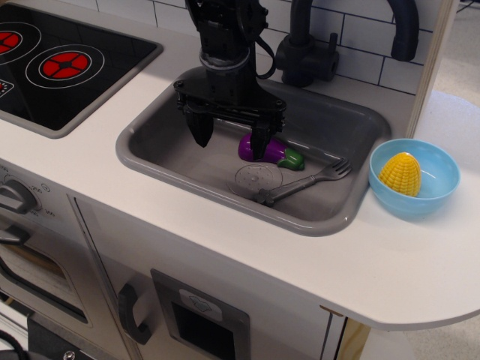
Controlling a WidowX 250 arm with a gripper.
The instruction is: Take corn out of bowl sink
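Note:
The yellow corn sits upright inside the light blue bowl, which stands on the white counter to the right of the grey sink. My black gripper hangs over the middle of the sink basin, well to the left of the bowl. Its two fingers are spread apart and hold nothing. The right finger stands in front of the purple eggplant.
A grey toy fork lies in the sink next to the round drain mark. A black faucet stands behind the sink. The black stovetop with red rings is at the far left. The counter edge curves at right.

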